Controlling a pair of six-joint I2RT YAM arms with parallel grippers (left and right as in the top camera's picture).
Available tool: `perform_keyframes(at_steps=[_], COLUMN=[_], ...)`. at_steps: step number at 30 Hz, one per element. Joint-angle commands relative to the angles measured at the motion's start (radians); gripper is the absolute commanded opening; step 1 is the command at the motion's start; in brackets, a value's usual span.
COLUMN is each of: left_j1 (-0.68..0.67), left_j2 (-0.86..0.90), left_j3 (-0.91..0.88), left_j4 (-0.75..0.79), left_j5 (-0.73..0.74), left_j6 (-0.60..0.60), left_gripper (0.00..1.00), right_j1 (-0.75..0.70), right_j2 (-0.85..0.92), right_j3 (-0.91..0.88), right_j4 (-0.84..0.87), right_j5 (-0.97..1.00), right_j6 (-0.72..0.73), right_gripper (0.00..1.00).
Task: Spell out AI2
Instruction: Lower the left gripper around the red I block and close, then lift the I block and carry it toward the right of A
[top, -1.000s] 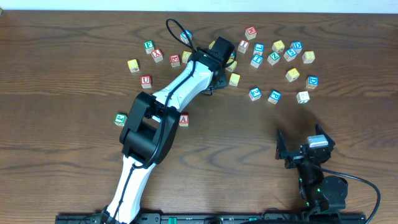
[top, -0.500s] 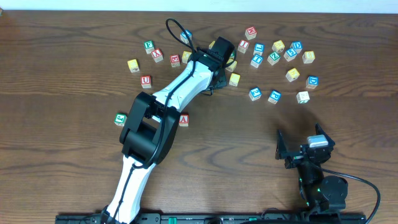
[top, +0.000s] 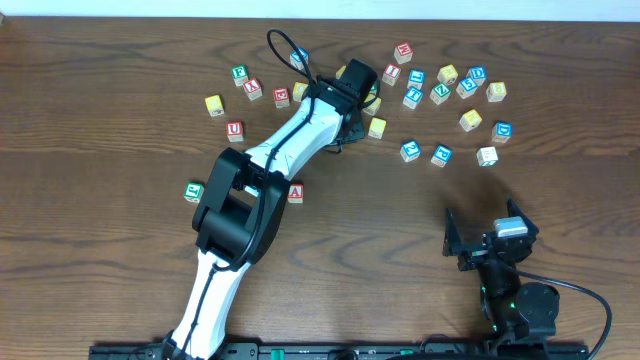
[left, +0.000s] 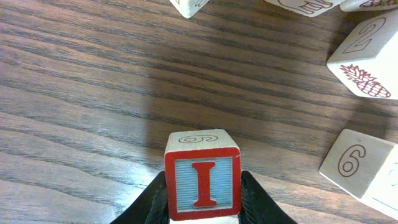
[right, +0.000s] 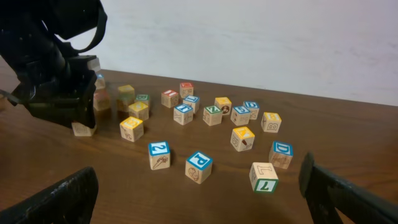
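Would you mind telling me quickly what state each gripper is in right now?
Left gripper: closed, holding the red I block between its fingers.
Right gripper: open, holding nothing.

Overhead looks straight down on the whole table (top: 100, 80); left wrist peers down, close on the I block (left: 203, 183); right wrist gazes low across the scattered blocks (right: 199, 165), also seen overhead.

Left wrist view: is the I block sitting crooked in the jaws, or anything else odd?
Nothing stands out. The I block sits square and upright between the jaws, one on each side. The loose blocks nearby lie at mixed angles, none visibly damaged.
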Motion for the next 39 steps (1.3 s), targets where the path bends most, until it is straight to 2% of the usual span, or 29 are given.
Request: perform_keyframes(at_steps=[1, 15, 27, 32, 39], left_j1=[0.004, 0.004, 0.004, 0.003, -0.008], left_j2=[0.002, -0.005, -0.172, -0.288, -0.436], left_j3=[0.022, 0.023, 0.023, 0.023, 0.023], left_j4=[-0.011, -0.023, -0.028, -0.101, -0.301], left_j5=[-0.013, -0.012, -0.001, -0.001, 0.023], left_j6=[0.009, 0.01, 0.153, 0.215, 0.31], left_gripper=[0.25, 0.21, 0.21, 0.21, 0.21], right_j1=[-0.007, -0.007, -0.007, -0.007, -0.007], right_j2=[-0.003, -0.003, -0.003, -0.003, -0.003], right_j3=[-0.002, -0.002, -0.002, -0.002, -0.002], right_j4=[-0.004, -0.004, -0.004, -0.004, -0.004], right_j5=[0.004, 0.004, 0.004, 0.004, 0.004], right_j6=[0.013, 0.013, 0.013, 0.013, 0.013], right_gripper=[0.99, 0.99, 0.99, 0.99, 0.99])
